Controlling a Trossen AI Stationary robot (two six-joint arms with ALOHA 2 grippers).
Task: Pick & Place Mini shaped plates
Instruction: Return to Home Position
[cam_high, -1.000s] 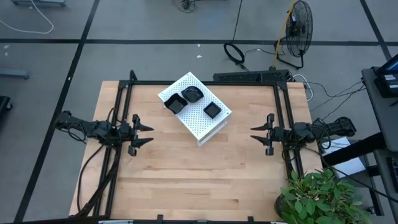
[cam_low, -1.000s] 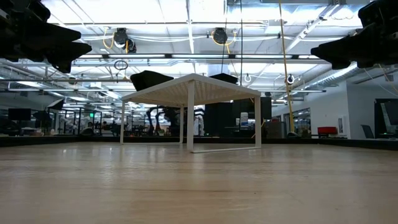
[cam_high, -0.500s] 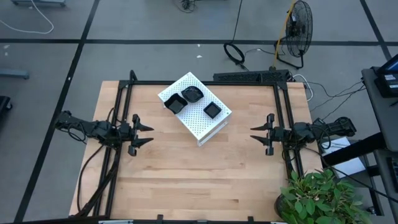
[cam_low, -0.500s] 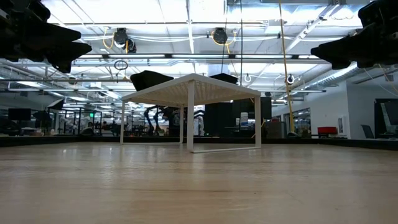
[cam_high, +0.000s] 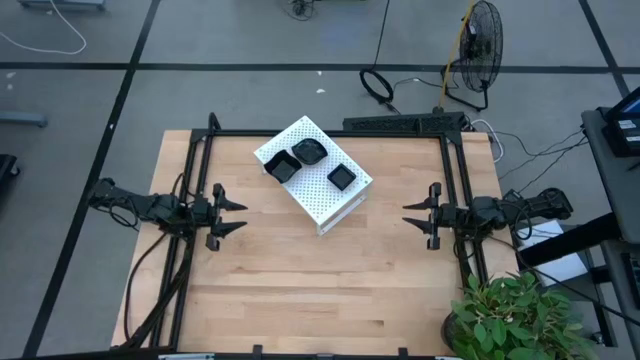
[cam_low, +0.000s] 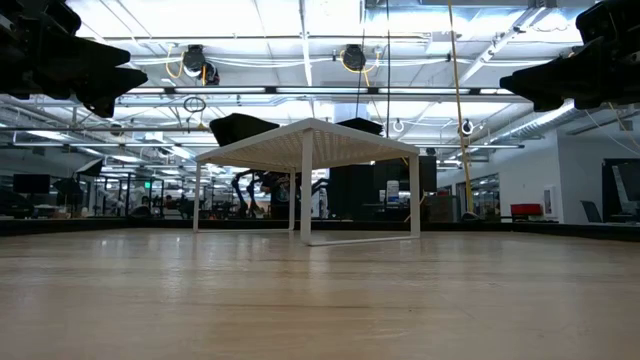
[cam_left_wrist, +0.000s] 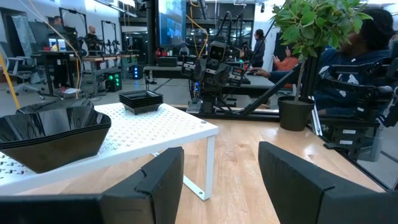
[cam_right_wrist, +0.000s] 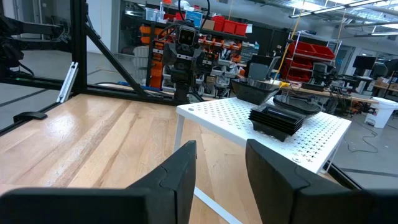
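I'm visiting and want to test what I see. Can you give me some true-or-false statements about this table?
The black plates sit in three stacks on top of the white shelf. True.
The left gripper holds a plate. False: it is open and empty, at the table's left side.
A plate lies on the wooden table under the shelf. False: none shows there.
The right gripper is open, apart from the shelf. True.

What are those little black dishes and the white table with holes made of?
The black dishes look like glossy plastic or glazed ceramic: light gleams off their rims; I cannot tell which. The white shelf looks like painted metal: thin, flat, punched with neat rows of holes.
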